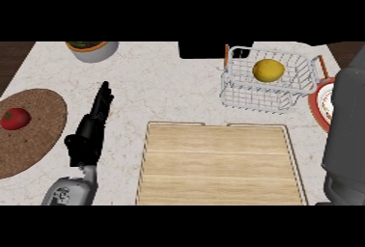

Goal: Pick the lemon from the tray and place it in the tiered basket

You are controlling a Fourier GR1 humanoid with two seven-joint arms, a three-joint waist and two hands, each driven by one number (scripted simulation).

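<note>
A: What colours do the lemon (269, 70) and tiered basket (246, 99) have?
B: Lemon yellow; basket of white wire with orange-brown posts.
A: And the tray (221, 166)?
B: Pale wood grain, on a white marbled counter (164, 82).
A: The left side?
B: Red tomato (15, 118) on a brown speckled mat (35, 140); black left hand (92, 128), grey forearm.

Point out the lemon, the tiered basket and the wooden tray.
lemon (269, 70), head view, middle of the fruit.
tiered basket (251, 100), head view, front wire wall.
wooden tray (221, 166), head view, bare floor.
</note>
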